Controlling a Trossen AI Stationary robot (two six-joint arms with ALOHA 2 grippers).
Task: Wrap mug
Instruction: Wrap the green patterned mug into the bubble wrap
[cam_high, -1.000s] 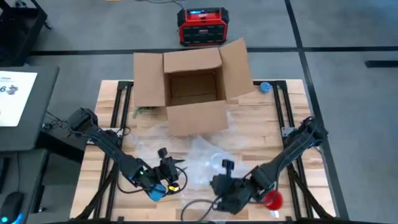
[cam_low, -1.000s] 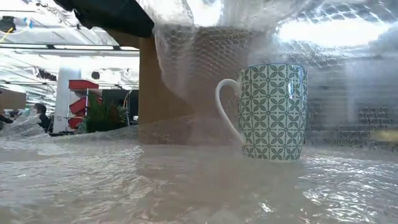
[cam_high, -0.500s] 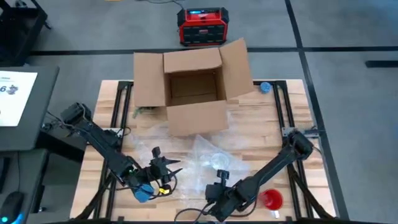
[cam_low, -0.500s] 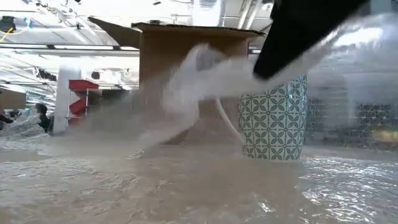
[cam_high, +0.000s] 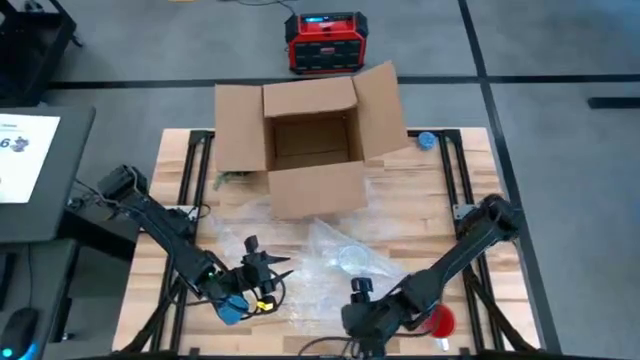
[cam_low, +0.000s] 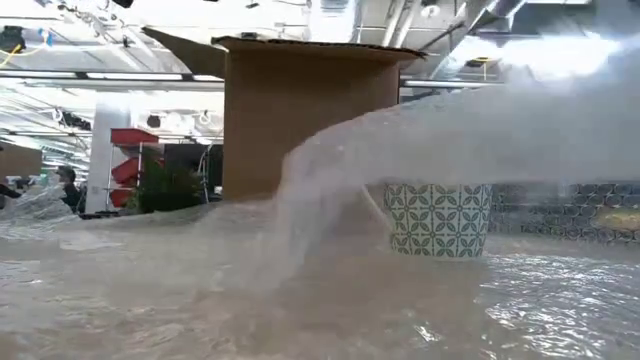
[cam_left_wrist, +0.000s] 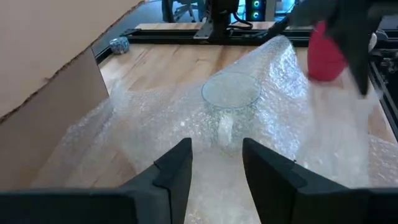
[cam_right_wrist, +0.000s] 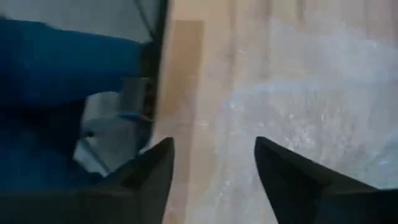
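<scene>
The mug (cam_low: 438, 218), white with a green pattern, stands upright on its base on a clear bubble wrap sheet (cam_high: 330, 262). A flap of that wrap (cam_low: 400, 150) is draped over its top. The mug shows through the wrap (cam_left_wrist: 231, 99) in the left wrist view. My left gripper (cam_high: 262, 274) stands open at the wrap's left side, pointing at the mug, with nothing between its fingers (cam_left_wrist: 214, 163). My right gripper (cam_high: 358, 300) is open near the table's front edge, just near of the mug; between its fingers (cam_right_wrist: 214, 163) only table and wrap show.
An open cardboard box (cam_high: 305, 140) stands at the table's far middle, close behind the wrap. A red object (cam_high: 437, 320) lies at the near right by my right arm. A small blue thing (cam_high: 427, 140) sits at the far right. Bare wood shows to left and right.
My right gripper held the wrap's flap raised above the mug. It has gone toward the table's near edge and opened, letting go. The flap has fallen and now lies draped over the mug's top, while the mug has stayed in place.
</scene>
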